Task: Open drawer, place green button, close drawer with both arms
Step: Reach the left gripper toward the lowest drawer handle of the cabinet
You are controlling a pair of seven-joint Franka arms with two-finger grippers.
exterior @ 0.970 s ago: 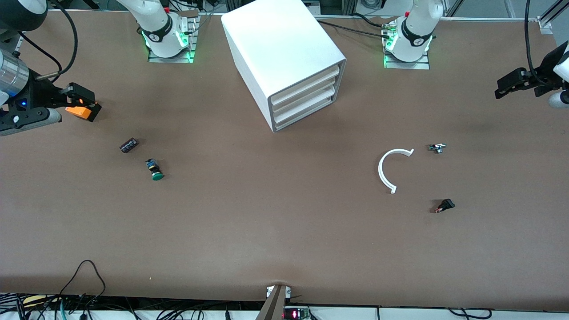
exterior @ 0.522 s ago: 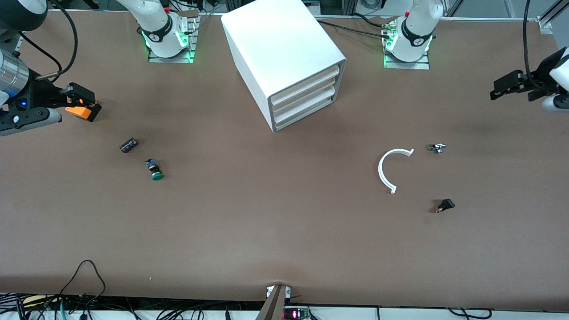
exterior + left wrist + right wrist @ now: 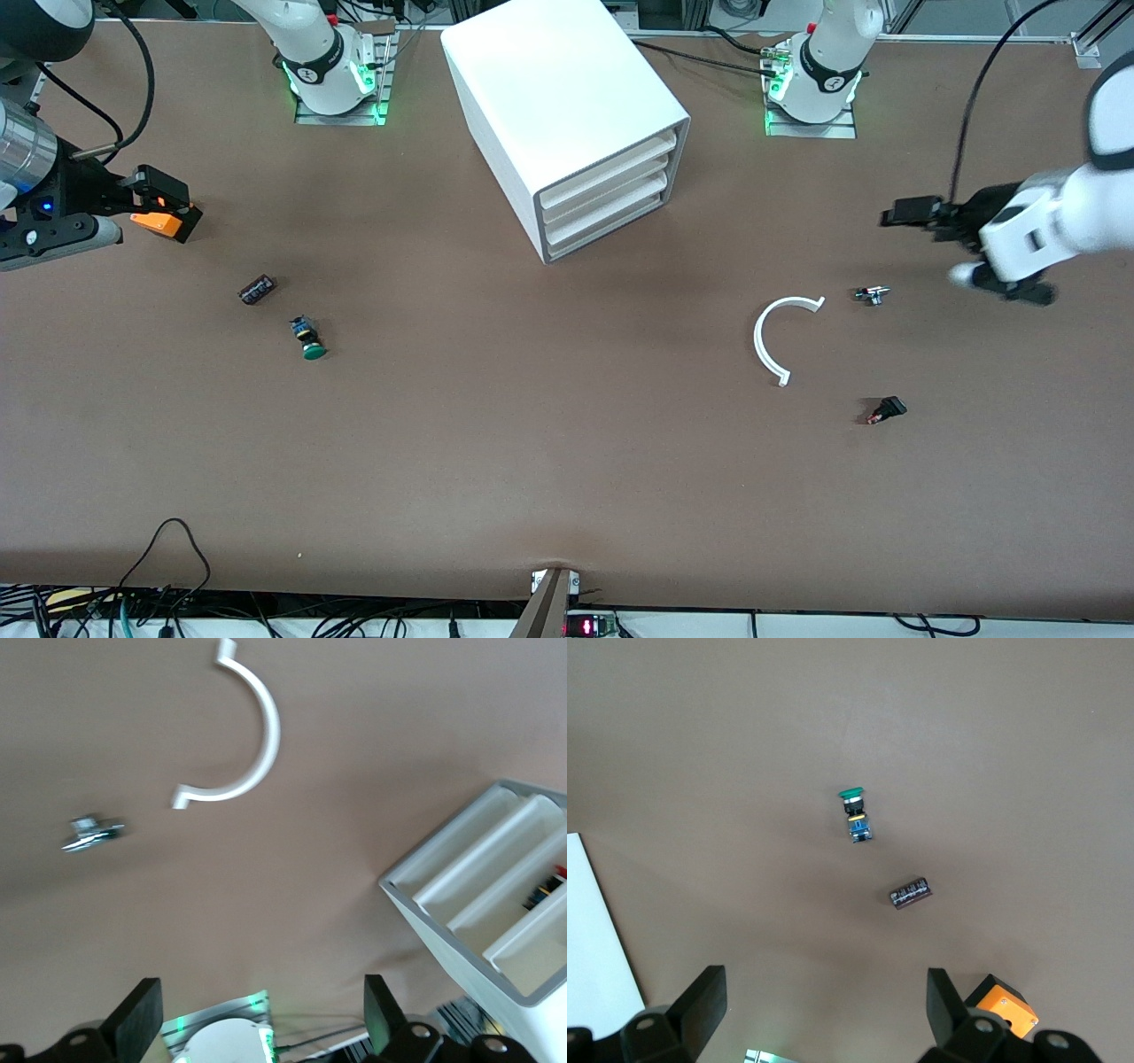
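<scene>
**Drawer shut, button on the table, both grippers empty**

Table [image 3: 567, 461] nearest the front camera is bare brown. Next comes a black switch [image 3: 887, 409] toward the left arm's end, then a white arc [image 3: 769, 341]. The button [image 3: 307, 338] lies on its side toward the right arm's end, green cap pointing at the camera, with a dark cylinder [image 3: 256, 289] just beside it and a little farther off. A small metal part [image 3: 872, 294] sits near the arc.

The left gripper [image 3: 912, 213] hangs in the air above the table close to that metal part, fingers [image 3: 133, 1023] spread wide and holding nothing. The right gripper [image 3: 164, 213] waits over its own end of the table, released as well.

Farthest stands the cabinet [image 3: 558, 97], its drawer [image 3: 607, 228] at the bottom of the stack, flush and closed.

Opening looks like the step in hand, probably for the left arm. It should come in low at the drawer's front edge, catch only the bottom tray and not the one above, and pull straight along the cabinet's slanted axis so the light box does not slide. The right arm is best placed for the button.
</scene>
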